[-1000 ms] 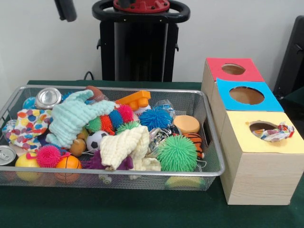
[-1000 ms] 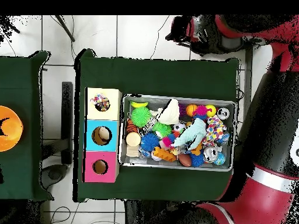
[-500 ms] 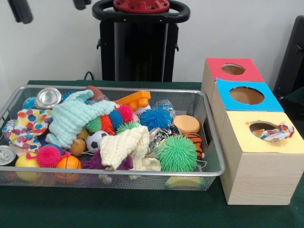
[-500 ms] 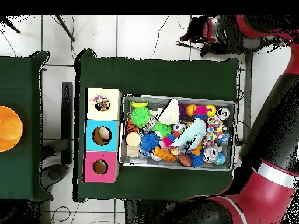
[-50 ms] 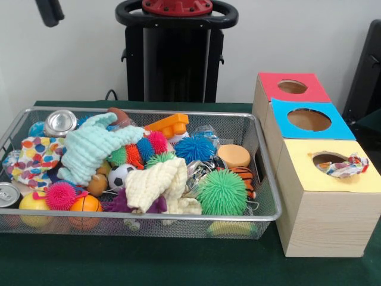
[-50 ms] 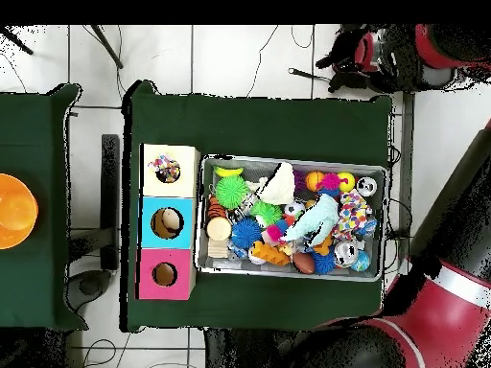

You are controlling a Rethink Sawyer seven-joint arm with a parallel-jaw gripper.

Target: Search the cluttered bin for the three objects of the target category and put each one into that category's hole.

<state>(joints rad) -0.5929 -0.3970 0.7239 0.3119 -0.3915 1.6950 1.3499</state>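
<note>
I see a crumpled colourful wrapper stuck in the yellow box's hole. My gripper hangs well apart from it, up past the bin. The fingers are wide apart.

- The wire bin is silver.
- The three box tops are red, blue and yellow.
- One cloth is mint green, another cloth cream.
- The spiky ball is green.
- The tablecloth is dark green.
</note>
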